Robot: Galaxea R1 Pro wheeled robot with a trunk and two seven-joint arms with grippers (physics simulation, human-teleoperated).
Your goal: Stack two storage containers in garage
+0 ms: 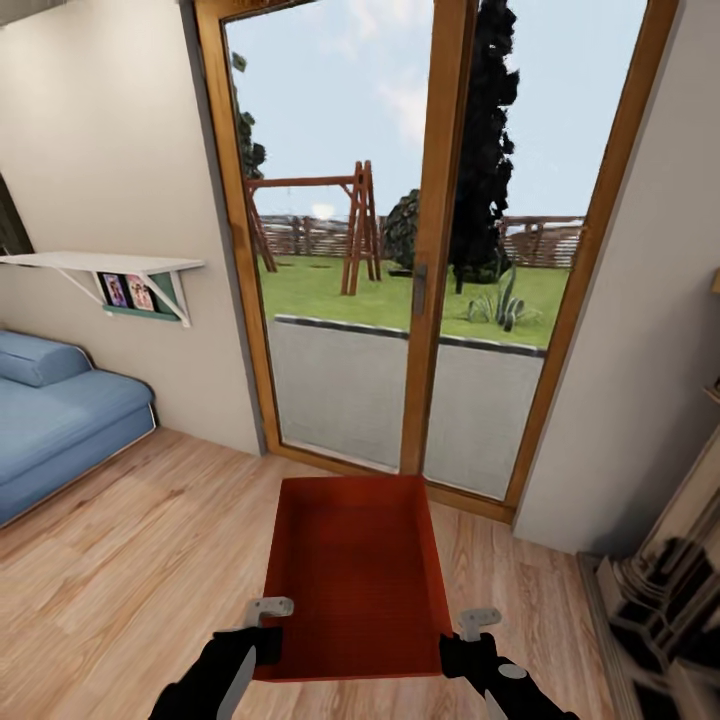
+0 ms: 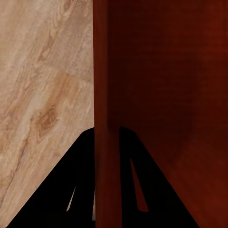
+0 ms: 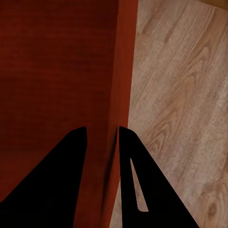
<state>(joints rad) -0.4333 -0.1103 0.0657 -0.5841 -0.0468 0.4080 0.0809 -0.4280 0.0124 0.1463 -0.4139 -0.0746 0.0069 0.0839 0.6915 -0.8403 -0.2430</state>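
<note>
Both grippers — the left gripper [image 1: 262, 628] and the right gripper [image 1: 470, 636] — pinch the side walls of the storage container [image 1: 352, 575] above the wood floor [image 1: 130, 560], so keep it level and roll slowly.

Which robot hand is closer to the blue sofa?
Left. The left tool grips the storage container's wall on the side facing the blue sofa. The right tool grips the opposite wall, farther from the sofa.
</note>
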